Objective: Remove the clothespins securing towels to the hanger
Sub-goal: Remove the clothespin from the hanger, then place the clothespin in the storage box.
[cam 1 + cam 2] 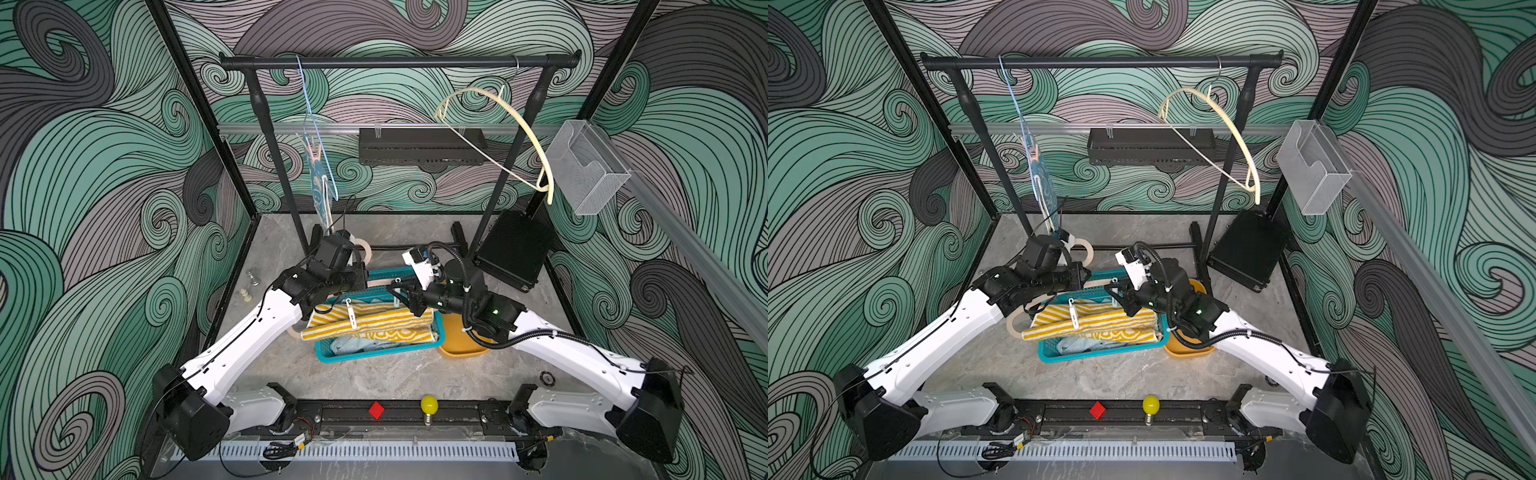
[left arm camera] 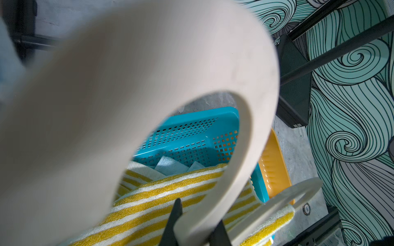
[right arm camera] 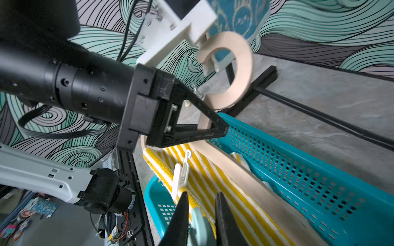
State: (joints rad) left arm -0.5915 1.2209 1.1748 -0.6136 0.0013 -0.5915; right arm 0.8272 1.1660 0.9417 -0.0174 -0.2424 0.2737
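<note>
My right end effector point(image 3: 201, 209) is closed on a pale teal clothespin point(image 3: 200, 225), whose long axis runs across my fingers (whether it bites the cloth I cannot tell). My left end effector point(image 2: 198, 221) is clamped on the wooden hanger point(image 3: 234, 170), which lies over the teal basket point(image 1: 374, 355) with the yellow striped towel point(image 1: 374, 322) draped across it. The white clothespin point(image 1: 352, 316) sits just past my right fingertips, toward my left arm, its length crossing the stripes. I judge the right arm the one to take it next.
</note>
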